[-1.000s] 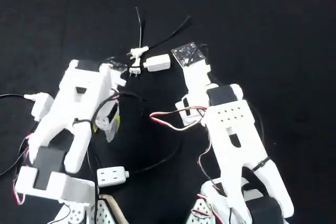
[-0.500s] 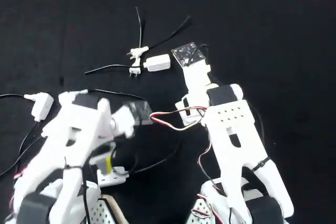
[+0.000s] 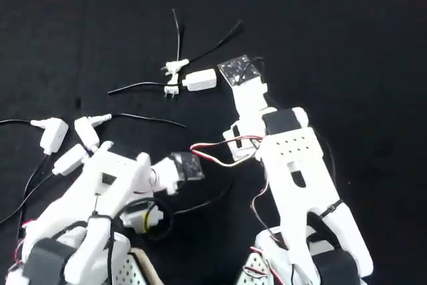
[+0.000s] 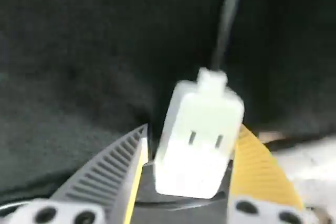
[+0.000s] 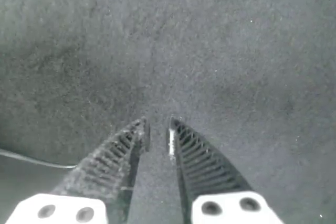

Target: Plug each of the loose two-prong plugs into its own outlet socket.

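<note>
Plastic shells and little weight are what I expect of every socket block and plug here. They look hard and smooth, so one could slip or twist in a pinch. The thin black cords are limp and may tug a piece sideways. The best hold, I judge, is across the flat sides of the body, well back from the slots or prongs, so the mating face stays free.

The left tool (image 4: 193, 129) is part open around one socket block (image 4: 198, 145). It is a white boxy piece with rounded corners and two narrow slots on its face, and a black cord (image 4: 226, 19) leaves its far end. The fingers (image 4: 118, 163), one grey and one yellow, stand apart at its two sides and leave the slotted face uncovered. From above, this tool sits at the near left of the bench (image 3: 373, 45).

The right tool (image 5: 156, 129) is drawn in to a narrow slit with nothing between, over bare black cloth. A second socket block (image 3: 200, 79) lies toward the far side, just beside a white two-prong plug (image 3: 172, 79) whose prongs point toward the near edge. Another white corded piece (image 3: 52, 133) lies by the left edge with two more close by. They are probably socket blocks, though I cannot make out their slots.
</note>
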Controlling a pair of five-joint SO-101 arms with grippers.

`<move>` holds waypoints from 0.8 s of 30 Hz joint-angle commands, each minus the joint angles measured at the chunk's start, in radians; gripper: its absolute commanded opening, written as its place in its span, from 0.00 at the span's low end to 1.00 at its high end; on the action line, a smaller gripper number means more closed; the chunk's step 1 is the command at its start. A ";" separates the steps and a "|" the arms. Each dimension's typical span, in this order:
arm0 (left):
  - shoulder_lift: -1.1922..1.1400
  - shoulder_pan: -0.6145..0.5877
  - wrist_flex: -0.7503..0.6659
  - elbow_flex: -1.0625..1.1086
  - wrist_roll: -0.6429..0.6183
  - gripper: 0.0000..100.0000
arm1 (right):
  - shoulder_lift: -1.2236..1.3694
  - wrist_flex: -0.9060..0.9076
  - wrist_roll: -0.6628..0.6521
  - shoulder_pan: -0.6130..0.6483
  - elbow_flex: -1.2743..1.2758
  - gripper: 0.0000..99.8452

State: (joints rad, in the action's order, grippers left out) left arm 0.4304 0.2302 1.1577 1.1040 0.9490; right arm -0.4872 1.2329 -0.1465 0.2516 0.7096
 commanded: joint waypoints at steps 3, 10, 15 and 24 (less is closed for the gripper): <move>-0.084 -0.005 -0.025 -0.107 -0.110 0.24 | 0.002 -0.012 0.002 -0.014 -0.007 0.06; -0.092 -0.047 -0.017 -0.225 -0.071 0.04 | 0.002 -0.012 0.002 -0.014 -0.007 0.06; -0.089 -0.062 -0.025 -0.237 0.206 0.03 | 0.002 -0.012 0.002 -0.014 -0.007 0.06; -0.101 -0.065 -0.210 -0.410 0.451 0.03 | 0.002 -0.011 0.002 -0.014 -0.008 0.06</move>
State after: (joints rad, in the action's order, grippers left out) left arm 0.3261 0.1657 1.0687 0.7710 1.3510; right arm -0.4872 1.2329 -0.1465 0.2516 0.7096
